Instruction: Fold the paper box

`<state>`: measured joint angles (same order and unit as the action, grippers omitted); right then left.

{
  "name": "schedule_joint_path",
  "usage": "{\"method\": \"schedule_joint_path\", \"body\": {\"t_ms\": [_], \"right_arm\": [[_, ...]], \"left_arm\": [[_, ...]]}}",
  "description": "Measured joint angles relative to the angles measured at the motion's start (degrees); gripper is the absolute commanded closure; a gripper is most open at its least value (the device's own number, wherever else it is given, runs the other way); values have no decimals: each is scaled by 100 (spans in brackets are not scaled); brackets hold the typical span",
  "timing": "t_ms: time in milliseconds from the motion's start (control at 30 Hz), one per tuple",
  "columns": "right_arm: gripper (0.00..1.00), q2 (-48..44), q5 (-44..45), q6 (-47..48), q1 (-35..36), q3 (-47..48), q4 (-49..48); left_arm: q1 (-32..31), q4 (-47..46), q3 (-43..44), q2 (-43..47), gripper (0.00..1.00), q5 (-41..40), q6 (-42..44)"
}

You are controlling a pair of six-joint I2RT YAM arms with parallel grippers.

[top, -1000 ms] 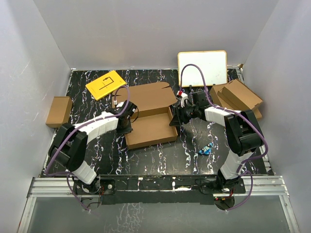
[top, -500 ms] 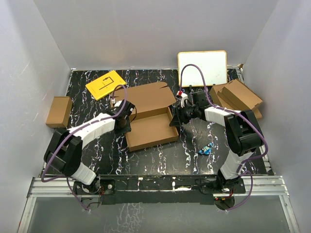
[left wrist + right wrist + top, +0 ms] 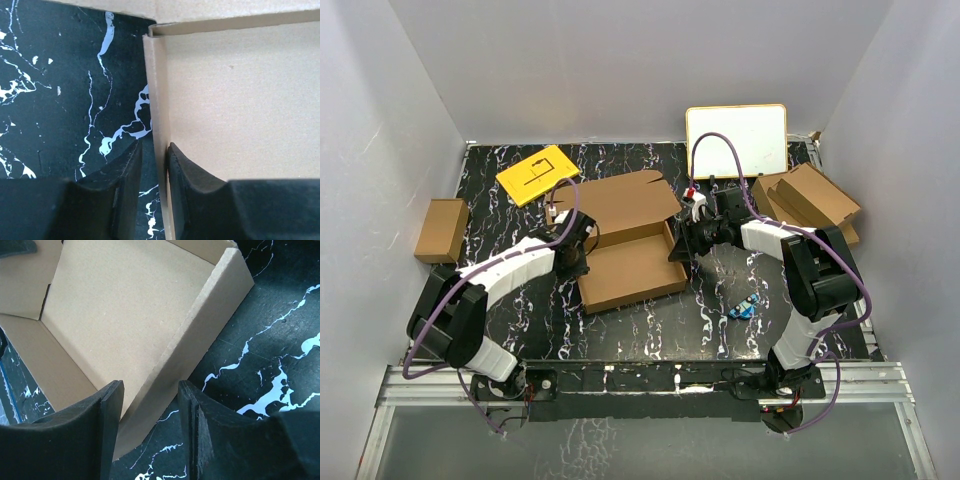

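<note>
On black-marbled table (image 3: 650, 320), left hand (image 3: 155, 150) and right hand (image 3: 150, 387), both apart, straddle corrugated paper box (image 3: 630, 265) walls.

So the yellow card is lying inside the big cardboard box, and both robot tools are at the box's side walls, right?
Not quite. The yellow card is not inside the paper box; it lies on the table by the box's far left corner, as the top view shows. The rest holds: the left tool and the right tool each straddle a side wall.
</note>
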<state>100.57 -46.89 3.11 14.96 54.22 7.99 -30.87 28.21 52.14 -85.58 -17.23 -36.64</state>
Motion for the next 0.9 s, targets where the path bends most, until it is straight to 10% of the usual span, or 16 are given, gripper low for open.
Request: {"method": "schedule_joint_path", "body": {"t_ms": [733,900], "right_arm": [[21,-643,-262,949,-249,87,667],[20,-1147,-780,1731,-518,90,1119]], "left_arm": [[0,-267,-319,1473,50,354,-31],[0,-586,-732,2350,25,623,57]]}}
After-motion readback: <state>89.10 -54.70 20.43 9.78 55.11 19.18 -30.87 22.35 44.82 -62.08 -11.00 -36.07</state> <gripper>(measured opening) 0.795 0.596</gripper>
